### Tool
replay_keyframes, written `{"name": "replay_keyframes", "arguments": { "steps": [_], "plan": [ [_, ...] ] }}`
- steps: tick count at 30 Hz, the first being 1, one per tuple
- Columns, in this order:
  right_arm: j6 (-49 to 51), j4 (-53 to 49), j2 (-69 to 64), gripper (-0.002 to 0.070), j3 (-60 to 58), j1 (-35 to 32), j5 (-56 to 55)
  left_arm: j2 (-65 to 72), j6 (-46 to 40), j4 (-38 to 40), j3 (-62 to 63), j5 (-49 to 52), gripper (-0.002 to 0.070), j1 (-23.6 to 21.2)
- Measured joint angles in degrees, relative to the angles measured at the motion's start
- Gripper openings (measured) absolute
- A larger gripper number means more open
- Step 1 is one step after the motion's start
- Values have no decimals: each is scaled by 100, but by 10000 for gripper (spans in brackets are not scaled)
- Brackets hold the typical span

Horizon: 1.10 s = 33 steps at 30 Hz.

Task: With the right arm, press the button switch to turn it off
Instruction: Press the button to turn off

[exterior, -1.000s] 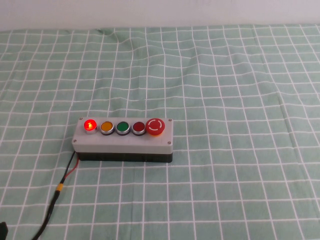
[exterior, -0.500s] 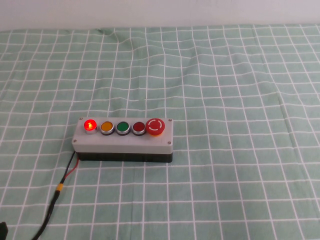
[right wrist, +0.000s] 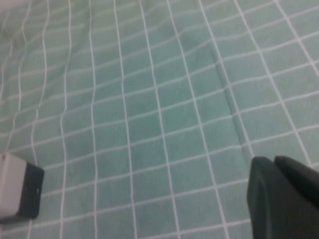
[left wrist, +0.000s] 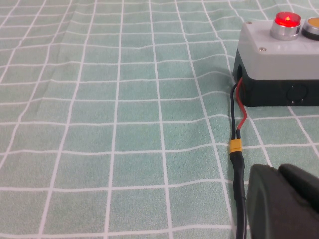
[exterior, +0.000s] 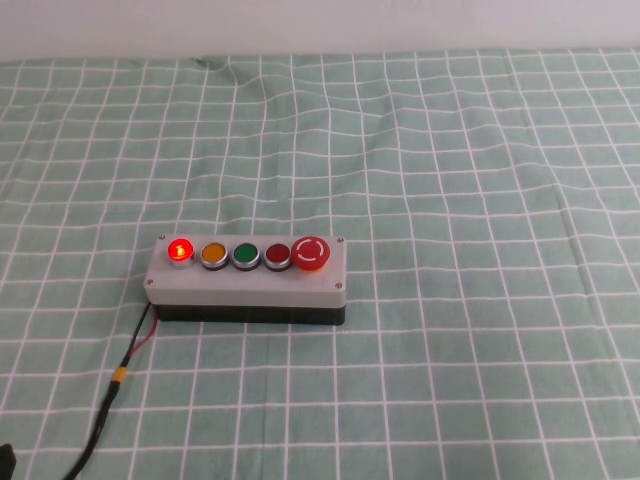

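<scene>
The lit button switch [exterior: 180,250] sits at the grey box's [exterior: 247,282] nine-o'clock end. The left hand [left wrist: 286,201] is low over the surface's near edge, the right hand is higher up, and I cannot tell how wide either is.

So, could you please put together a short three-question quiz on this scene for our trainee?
1. True or false: the small round raised bright-red translucent button at the left end of the grey plastic box with black base is lit.
2. Which button sits at the row's right end? A) orange B) green C) big red mushroom button
3. Where are the left gripper and right gripper?

Key: 1. True. 2. C. 3. Both apart from the box, above the green checked cloth, touching no button.
</scene>
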<state>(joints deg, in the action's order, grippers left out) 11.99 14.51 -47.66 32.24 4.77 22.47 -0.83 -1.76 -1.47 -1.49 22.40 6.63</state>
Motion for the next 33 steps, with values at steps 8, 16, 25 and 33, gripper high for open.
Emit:
{"name": "replay_keyframes", "arguments": {
  "steps": [8,16,25,33],
  "plan": [
    [-3546,2770,-1333,-16,316,0,692,0,0,0,0,0,-4,0],
    [-6135,4954,-2447,-16,1578,82,1714,0,0,0,0,0,-4,0],
    [-6079,4177,-3416,-12,3438,1417,1786,0,0,0,0,0,-4,0],
    [-4323,1700,-4365,-12,4933,2763,1834,0,0,0,0,0,-4,0]
  ]
}}
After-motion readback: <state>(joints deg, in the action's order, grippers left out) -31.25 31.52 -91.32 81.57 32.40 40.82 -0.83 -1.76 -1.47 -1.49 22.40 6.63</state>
